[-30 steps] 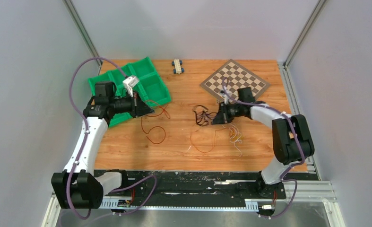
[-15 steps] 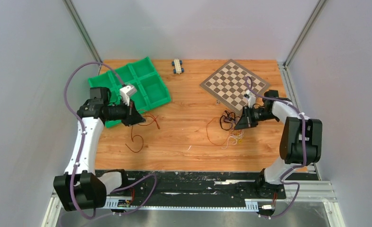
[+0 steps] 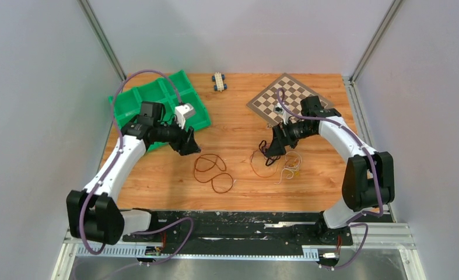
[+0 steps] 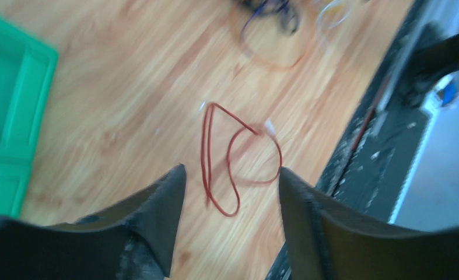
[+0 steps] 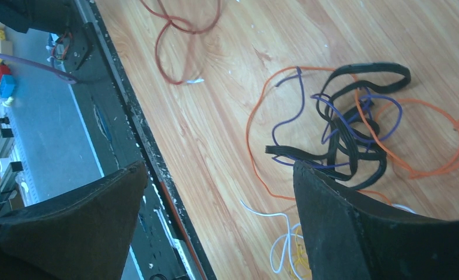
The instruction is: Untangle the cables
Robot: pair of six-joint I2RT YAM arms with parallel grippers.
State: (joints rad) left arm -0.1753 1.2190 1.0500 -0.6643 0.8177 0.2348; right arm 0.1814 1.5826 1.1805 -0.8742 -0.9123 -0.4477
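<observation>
A red cable (image 3: 213, 172) lies in loose loops on the wooden table, apart from the other cables; it also shows in the left wrist view as a red cable (image 4: 234, 156). My left gripper (image 3: 191, 147) hovers just left of it, open and holding nothing (image 4: 230, 173). A tangle (image 3: 272, 158) of black, purple and orange cables (image 5: 346, 131) lies right of centre, with white (image 5: 275, 232) and yellow (image 5: 301, 255) wires beside it. My right gripper (image 3: 270, 151) stands over the tangle's near side, open (image 5: 218, 170), with nothing held between its fingers.
A green compartment tray (image 3: 157, 96) sits at the back left behind the left arm. A chessboard (image 3: 291, 100) lies at the back right and a small toy block car (image 3: 219, 81) at the back centre. The black front rail (image 5: 116, 111) runs close by.
Both grippers went from shut to open. The left arm came down a little and let go of the red cable. The right arm rose a little and let go of the tangle.
</observation>
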